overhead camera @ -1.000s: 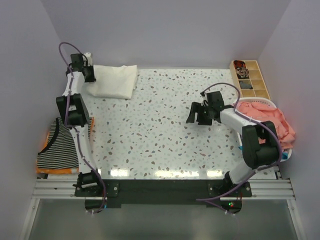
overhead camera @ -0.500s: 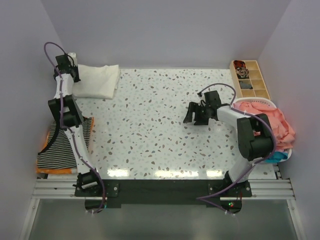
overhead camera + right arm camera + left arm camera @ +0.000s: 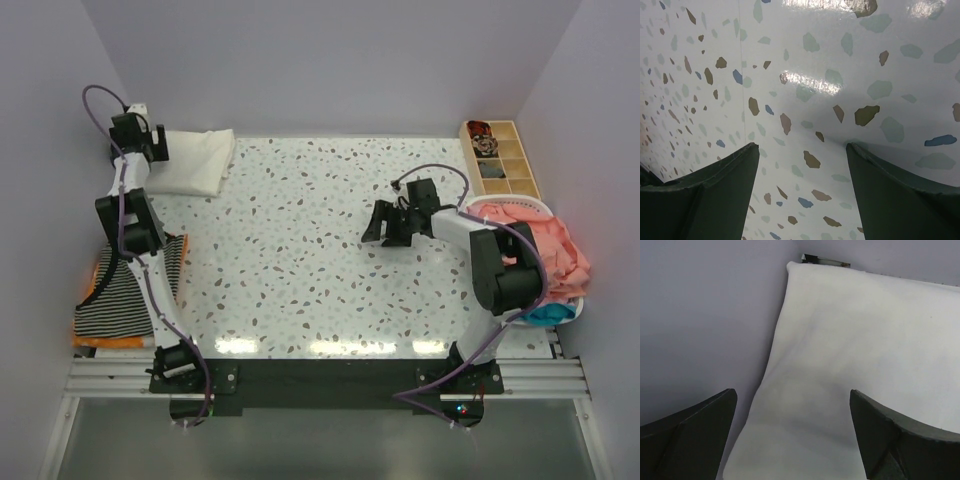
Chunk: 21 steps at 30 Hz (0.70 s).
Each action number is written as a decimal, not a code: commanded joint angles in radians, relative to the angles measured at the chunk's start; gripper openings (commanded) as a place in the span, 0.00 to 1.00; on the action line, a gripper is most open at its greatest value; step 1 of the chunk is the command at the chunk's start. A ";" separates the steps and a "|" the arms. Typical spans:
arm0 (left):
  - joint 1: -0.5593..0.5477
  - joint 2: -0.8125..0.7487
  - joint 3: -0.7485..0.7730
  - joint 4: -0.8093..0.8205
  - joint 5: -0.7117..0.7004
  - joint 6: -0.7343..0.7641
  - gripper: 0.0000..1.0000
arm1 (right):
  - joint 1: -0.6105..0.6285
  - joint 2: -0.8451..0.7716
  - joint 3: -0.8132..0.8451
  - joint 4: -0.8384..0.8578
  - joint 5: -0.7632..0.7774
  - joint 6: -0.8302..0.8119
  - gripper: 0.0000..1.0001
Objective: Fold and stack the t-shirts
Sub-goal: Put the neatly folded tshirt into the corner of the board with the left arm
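Note:
A folded cream t-shirt [image 3: 192, 163] lies at the back left corner of the table, against the wall. My left gripper [image 3: 152, 146] hovers at its left end, open. In the left wrist view the fingers [image 3: 700, 415] stand wide apart over the cream cloth [image 3: 865, 340], gripping none of it. A black-and-white striped t-shirt [image 3: 122, 292] rests on an orange one [image 3: 103, 342] at the left edge. Coral-pink t-shirts [image 3: 548, 245] fill a white basket [image 3: 535, 205] on the right, with a blue one [image 3: 552, 313] below. My right gripper [image 3: 385, 228] stands open over bare table [image 3: 805, 100].
A compartmented wooden tray [image 3: 500, 155] sits at the back right corner. Purple walls enclose the back, left and right sides. The speckled tabletop [image 3: 300, 250] stretches between the two arms.
My left arm pulled the folded cream t-shirt leftward into the back corner and then opened its jaws, letting it go. The right gripper drifted slightly left.

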 commanded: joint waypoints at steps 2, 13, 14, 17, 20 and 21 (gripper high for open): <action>-0.008 -0.202 -0.085 0.115 -0.042 -0.033 1.00 | 0.013 -0.009 -0.009 0.006 0.004 -0.004 0.76; -0.205 -0.690 -0.390 0.118 0.211 -0.287 1.00 | 0.029 -0.179 -0.030 -0.023 0.098 -0.030 0.77; -0.243 -0.722 -0.430 0.138 0.278 -0.306 1.00 | 0.028 -0.199 -0.030 -0.034 0.109 -0.039 0.77; -0.331 -0.872 -0.701 0.222 0.307 -0.406 1.00 | 0.029 -0.269 -0.045 -0.046 0.165 -0.044 0.80; -0.467 -1.006 -0.861 0.302 0.310 -0.423 1.00 | 0.034 -0.343 -0.059 -0.074 0.244 -0.044 0.99; -0.498 -1.058 -0.933 0.299 0.279 -0.424 1.00 | 0.036 -0.358 -0.064 -0.079 0.256 -0.049 0.99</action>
